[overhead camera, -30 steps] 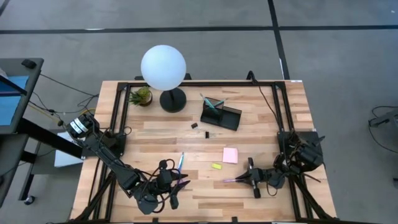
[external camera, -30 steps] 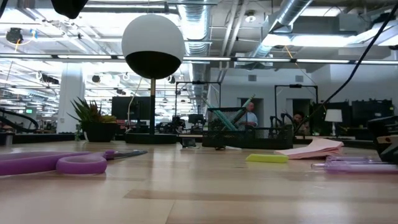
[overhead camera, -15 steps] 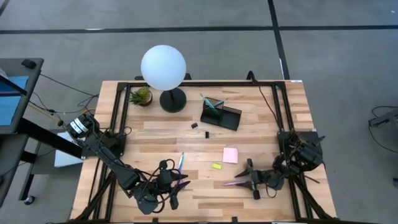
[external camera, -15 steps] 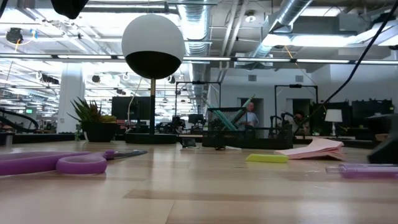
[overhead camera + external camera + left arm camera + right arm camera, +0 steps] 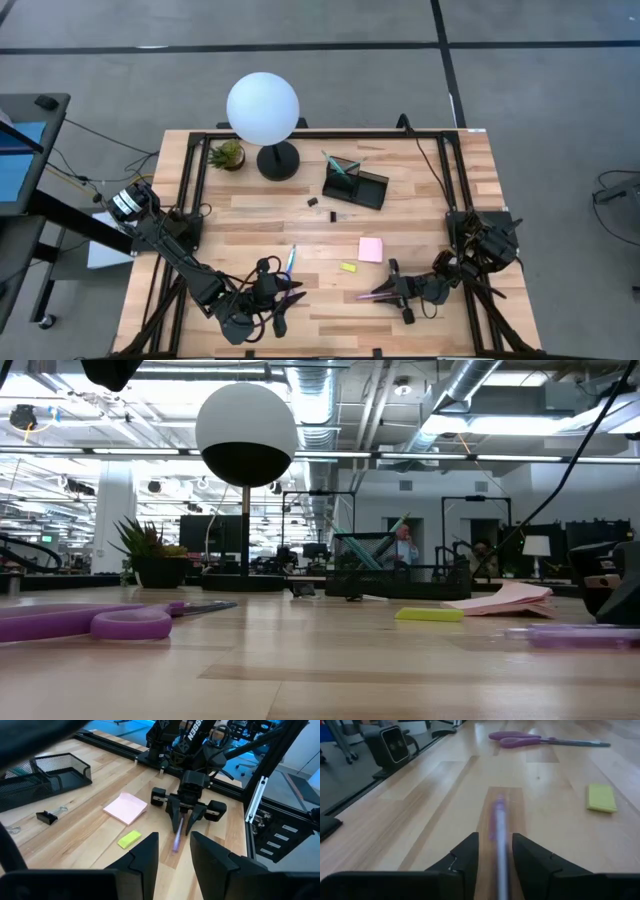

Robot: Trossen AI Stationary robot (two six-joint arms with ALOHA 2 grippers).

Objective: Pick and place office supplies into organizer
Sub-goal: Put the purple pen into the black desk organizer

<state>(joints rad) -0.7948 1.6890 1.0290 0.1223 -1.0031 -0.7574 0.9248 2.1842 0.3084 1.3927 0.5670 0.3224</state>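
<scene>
A pink-purple pen (image 5: 500, 835) lies flat on the table at the near right. My right gripper (image 5: 495, 837) is open, low over the table, with one finger on each side of the pen's near-right end (image 5: 178, 832) and a gap showing on both sides. My left gripper (image 5: 175, 837) is open with nothing between its fingers, raised at the near left above the purple-handled scissors (image 5: 100, 622). The black organizer (image 5: 355, 182) stands at the far middle with teal pens (image 5: 340, 165) in it. The pink sticky pad (image 5: 371, 249) and the yellow piece (image 5: 348, 267) lie between the organizer and the pen.
A white globe lamp (image 5: 263, 110) and a small potted plant (image 5: 228, 154) stand at the far left. Two black clips (image 5: 313, 202) lie in front of the organizer. The purple-handled scissors lie near the left arm. A black frame (image 5: 185, 180) runs round the tabletop.
My right gripper was shut on the pink-purple pen. It has opened wide and then narrowed part of the way around it. The pen has stayed about where it was, flat on the table.
</scene>
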